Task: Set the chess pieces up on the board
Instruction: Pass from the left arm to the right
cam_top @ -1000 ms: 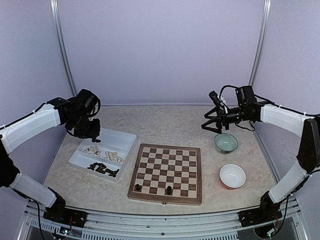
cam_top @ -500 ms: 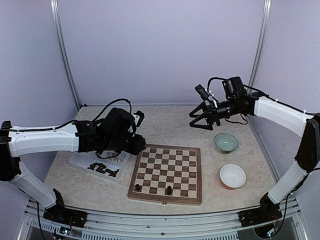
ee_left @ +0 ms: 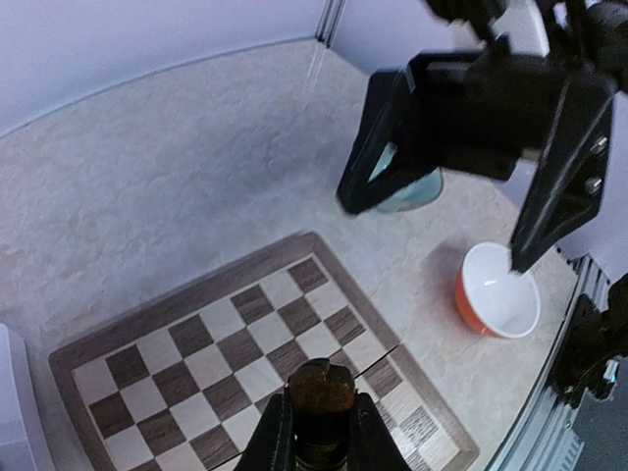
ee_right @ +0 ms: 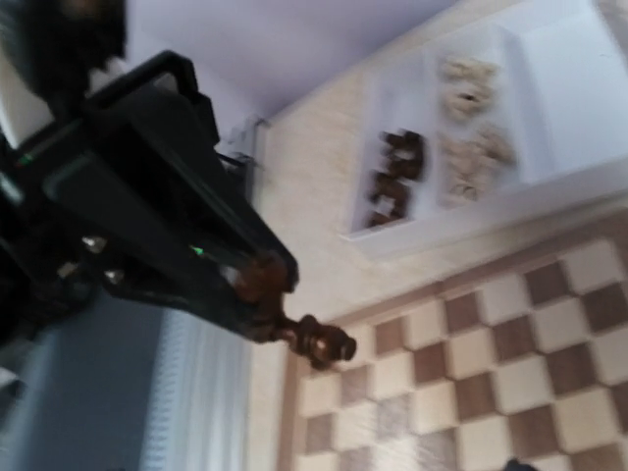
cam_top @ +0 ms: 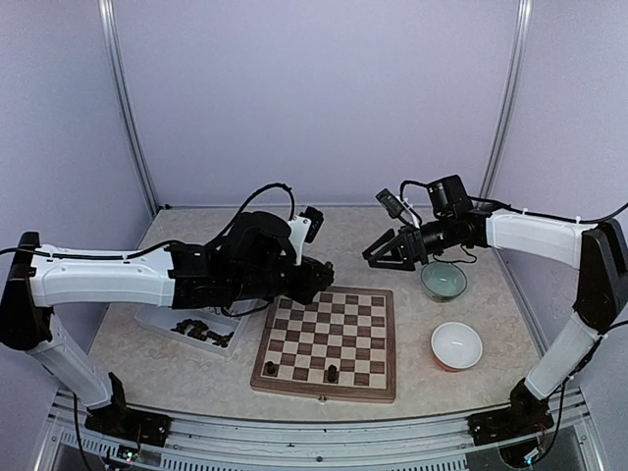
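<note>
My left gripper [cam_top: 321, 280] is shut on a dark brown chess piece [ee_left: 319, 391] and holds it above the board [cam_top: 329, 339], near its far left corner. The wooden board shows below it in the left wrist view [ee_left: 231, 358]. Two dark pieces [cam_top: 271, 368] [cam_top: 333, 373] stand on the board's near row. My right gripper [cam_top: 381, 260] hangs open and empty above the table just beyond the board's far right corner; the left wrist view [ee_left: 432, 235] shows its jaws spread wide. The right wrist view shows the held piece [ee_right: 319, 341] over the board [ee_right: 471, 392].
A white tray [ee_right: 574, 108] left of the board holds dark pieces [ee_right: 392, 177] and cream pieces [ee_right: 471, 147]; my left arm partly hides it from above [cam_top: 157, 319]. A teal bowl [cam_top: 444, 281] and an orange bowl with a white inside [cam_top: 456, 345] stand right of the board.
My left arm has swung from the tray to over the board's far left corner, carrying a dark piece. My right gripper has moved left and lower, staying open.
</note>
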Controlling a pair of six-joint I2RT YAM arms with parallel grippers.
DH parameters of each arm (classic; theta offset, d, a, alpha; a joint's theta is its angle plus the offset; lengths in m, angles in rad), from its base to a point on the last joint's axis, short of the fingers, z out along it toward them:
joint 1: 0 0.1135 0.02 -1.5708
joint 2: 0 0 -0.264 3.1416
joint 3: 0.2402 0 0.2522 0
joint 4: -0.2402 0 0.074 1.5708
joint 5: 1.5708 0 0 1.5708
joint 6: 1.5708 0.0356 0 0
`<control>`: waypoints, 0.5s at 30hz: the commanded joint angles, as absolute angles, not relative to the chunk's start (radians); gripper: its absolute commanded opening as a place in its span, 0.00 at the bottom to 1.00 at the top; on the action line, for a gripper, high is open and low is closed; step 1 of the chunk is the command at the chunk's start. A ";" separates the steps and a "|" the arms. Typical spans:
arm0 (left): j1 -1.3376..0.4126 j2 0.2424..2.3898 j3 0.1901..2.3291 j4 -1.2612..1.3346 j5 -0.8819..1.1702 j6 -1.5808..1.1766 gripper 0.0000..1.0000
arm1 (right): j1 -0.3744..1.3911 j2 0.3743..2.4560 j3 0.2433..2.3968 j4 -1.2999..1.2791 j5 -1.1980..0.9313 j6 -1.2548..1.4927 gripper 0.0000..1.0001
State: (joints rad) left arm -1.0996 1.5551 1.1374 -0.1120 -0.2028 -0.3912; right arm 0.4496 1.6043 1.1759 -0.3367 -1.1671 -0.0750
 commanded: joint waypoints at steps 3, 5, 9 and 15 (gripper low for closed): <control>-1.107 1.527 1.238 -0.029 -0.159 -0.370 0.15 | 0.460 1.675 1.126 -0.018 -1.409 0.287 0.80; -1.110 1.532 1.255 -0.029 -0.152 -0.370 0.15 | 0.464 1.690 1.128 0.037 -1.438 0.346 0.80; -1.115 1.546 1.279 -0.027 -0.149 -0.368 0.15 | 0.476 1.697 1.088 0.250 -1.483 0.533 0.80; -1.124 1.558 1.285 -0.010 -0.141 -0.366 0.15 | 0.505 1.708 1.075 0.297 -1.485 0.579 0.80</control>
State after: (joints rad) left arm -1.1130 1.5513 1.2522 -0.0418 -0.1604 -0.3843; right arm 0.4793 1.6955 1.0866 0.1917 -1.4467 0.4923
